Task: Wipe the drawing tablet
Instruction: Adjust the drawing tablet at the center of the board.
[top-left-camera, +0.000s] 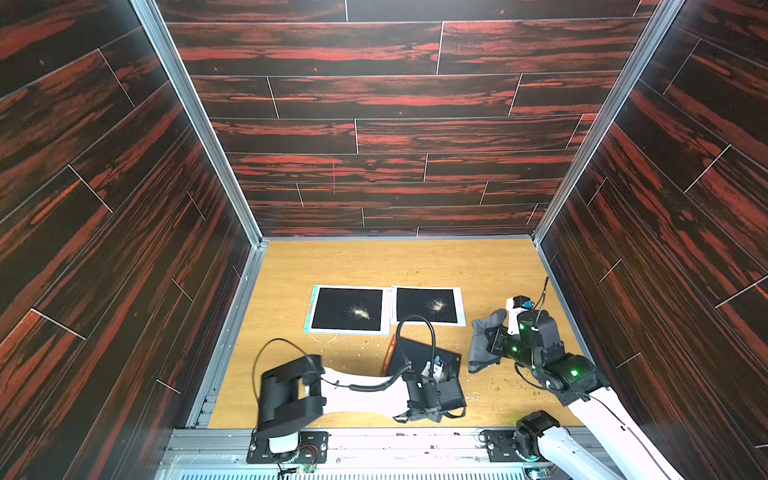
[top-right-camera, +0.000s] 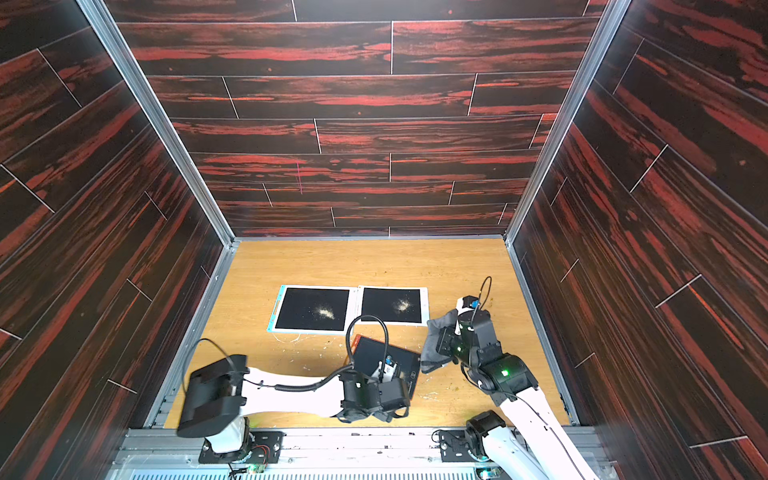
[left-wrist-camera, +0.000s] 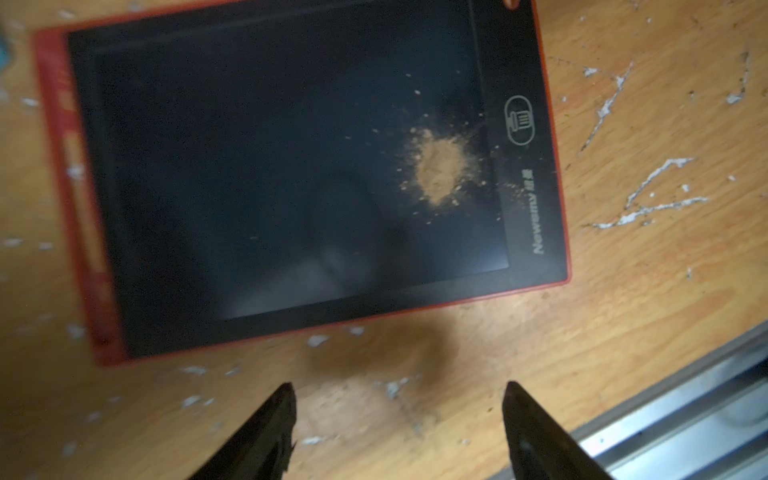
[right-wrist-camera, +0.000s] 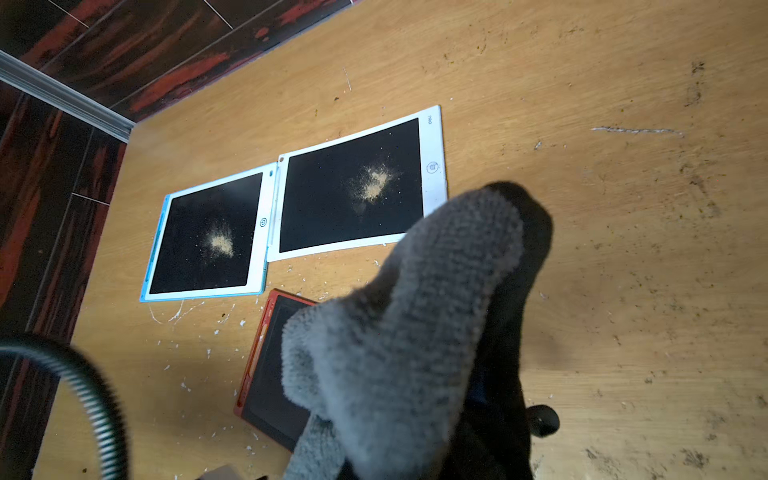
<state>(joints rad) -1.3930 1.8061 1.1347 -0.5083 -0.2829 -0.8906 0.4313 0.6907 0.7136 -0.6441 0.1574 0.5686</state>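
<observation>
The red-framed black drawing tablet (left-wrist-camera: 291, 166) was seen lying flat on the pale wood-grain table (top-left-camera: 332, 266), near the front, under the wrist of the left arm. Its long axis was set across the table from left to right, slightly skewed. The left jaws were held released and empty above bare wood just off its near long edge, so the screen lay straight ahead of them.

A small heap of tan powder (left-wrist-camera: 438, 166) was found on the glossy dark screen, toward the end carrying the printed bin icon. From both top views that end was judged to be the one nearer the right arm.

A grey knitted cloth (top-left-camera: 482, 336), soft and nubbly, was gripped in the clenched right jaws and hung just beside that end of the tablet, not touching it. The wipe was therefore judged to fall to the right arm, with a short sweep leftward along the long axis.

Farther back, a blue-edged white tablet (top-left-camera: 347, 309) and a white-framed tablet (top-left-camera: 428, 305) were laid side by side, each dusted alike. White flecks were scattered over the wood between them and the red one.
</observation>
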